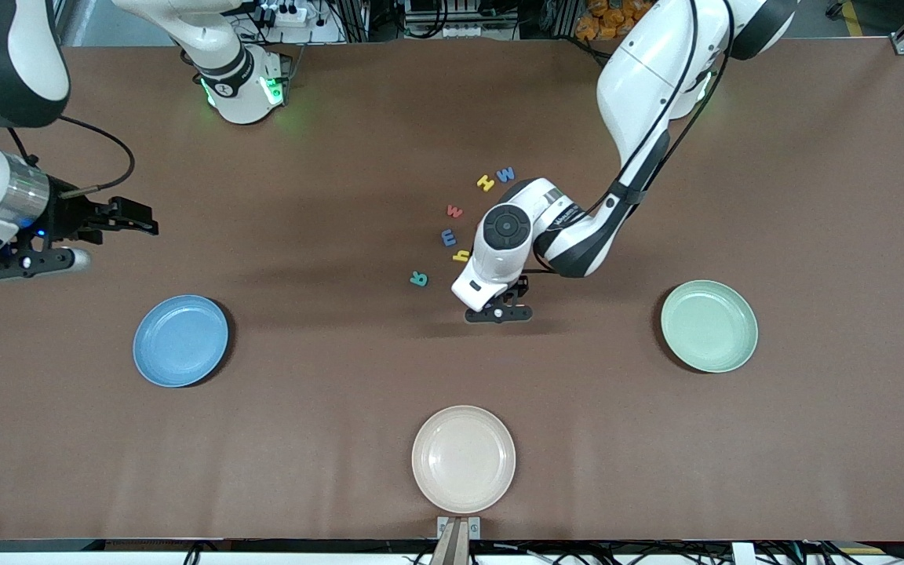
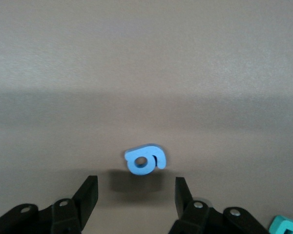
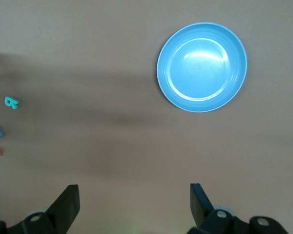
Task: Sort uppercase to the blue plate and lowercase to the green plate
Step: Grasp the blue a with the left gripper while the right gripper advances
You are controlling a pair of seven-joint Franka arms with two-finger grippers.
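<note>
A high front camera looks down across the desk (image 1: pixel 452 377) at both arm bases; each wrist camera looks straight down, sharing the letters.

blue g (image 2: pixel 145 161): hidden under the left arm in the front view
teal R (image 2: pixel 286 225): cropped by the left wrist view's edge, beside the left gripper (image 2: pixel 136 195)

Cream plate (image 1: pixel 463 459) on brown table (image 1: pixel 813 196), nearest the front camera

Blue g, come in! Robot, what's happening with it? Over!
Left gripper low over table, fingers apart, straddling blue g, not gripping. Right gripper open, moving above blue plate's end. Nothing in the way.
</note>
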